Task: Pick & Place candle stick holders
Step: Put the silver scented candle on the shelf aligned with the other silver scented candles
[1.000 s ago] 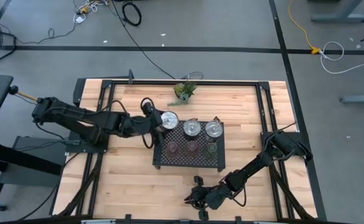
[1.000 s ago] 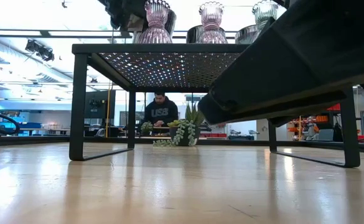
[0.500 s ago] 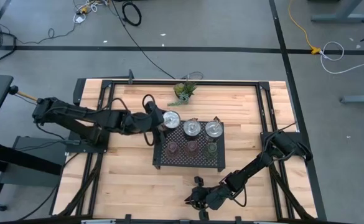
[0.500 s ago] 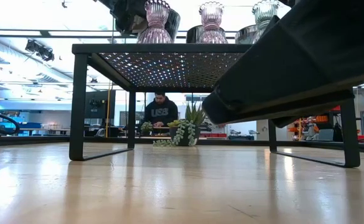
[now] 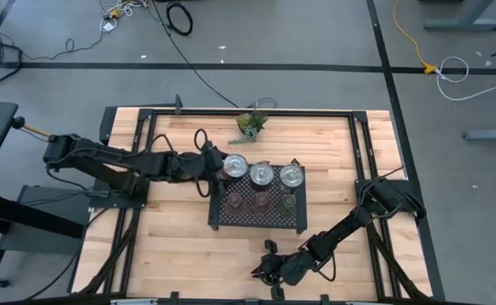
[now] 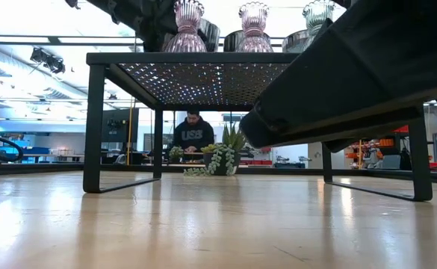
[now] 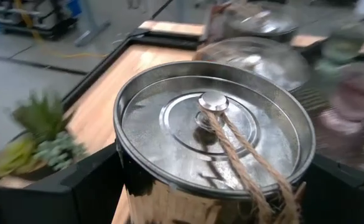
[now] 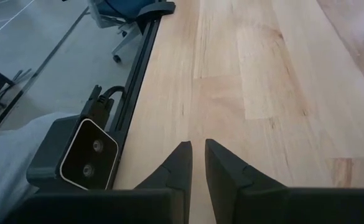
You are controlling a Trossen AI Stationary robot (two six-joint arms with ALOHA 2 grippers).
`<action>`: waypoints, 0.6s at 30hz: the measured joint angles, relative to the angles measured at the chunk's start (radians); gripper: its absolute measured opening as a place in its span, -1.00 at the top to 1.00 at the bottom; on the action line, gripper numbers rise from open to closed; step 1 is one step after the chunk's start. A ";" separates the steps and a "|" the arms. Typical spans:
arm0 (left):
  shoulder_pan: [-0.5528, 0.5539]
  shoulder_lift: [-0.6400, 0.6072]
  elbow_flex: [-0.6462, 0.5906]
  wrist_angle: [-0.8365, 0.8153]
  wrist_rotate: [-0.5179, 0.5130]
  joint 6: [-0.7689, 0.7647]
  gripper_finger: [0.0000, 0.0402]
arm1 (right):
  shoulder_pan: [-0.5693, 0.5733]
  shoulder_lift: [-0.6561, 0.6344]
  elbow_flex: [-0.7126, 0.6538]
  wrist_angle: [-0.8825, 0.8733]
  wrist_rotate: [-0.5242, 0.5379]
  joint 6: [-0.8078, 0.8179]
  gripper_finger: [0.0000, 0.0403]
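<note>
High view: wooden table (image 5: 180, 246) with a black perforated rack (image 5: 258, 219) at its centre. On the rack, two rows of candle stick holders. Back row: three shiny silver discs, the left silver holder (image 5: 235, 165), the middle silver holder (image 5: 263, 174) and the right silver holder (image 5: 292, 175). Front row: two brownish-red holders (image 5: 236, 202) (image 5: 263, 202) and one olive-green holder (image 5: 289, 202), each just in front of a silver one.

Left gripper (image 5: 218, 164): at the rack's back left corner, fingers set wide around the left silver holder. Left wrist view shows this holder (image 7: 214, 134) filling the frame between the dark fingers (image 7: 57, 193), with a central post and a strand of twine (image 7: 247, 163) running from the post over the rim. Whether the holder rests on the rack or is lifted clear cannot be told.

Right gripper (image 5: 269, 274): near the table's front edge, well apart from the rack, holding nothing. Right wrist view shows its fingers (image 8: 180, 163) nearly together above bare wood.

Potted plant sprig (image 5: 251, 124): at the table's back edge, behind the rack.

Low view: rack seen from below, with glass holders (image 6: 188, 26) on top; a person (image 6: 192, 136) in the room beyond.
</note>
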 joint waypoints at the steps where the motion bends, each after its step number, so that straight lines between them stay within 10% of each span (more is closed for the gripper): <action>1: 0.000 0.000 0.000 0.010 0.014 0.001 -0.82 | 0.000 0.000 0.000 0.000 0.000 0.000 0.77; 18: -0.005 -0.001 0.000 -0.008 0.088 -0.047 -0.82 | 0.000 0.000 0.000 0.003 0.000 0.000 0.77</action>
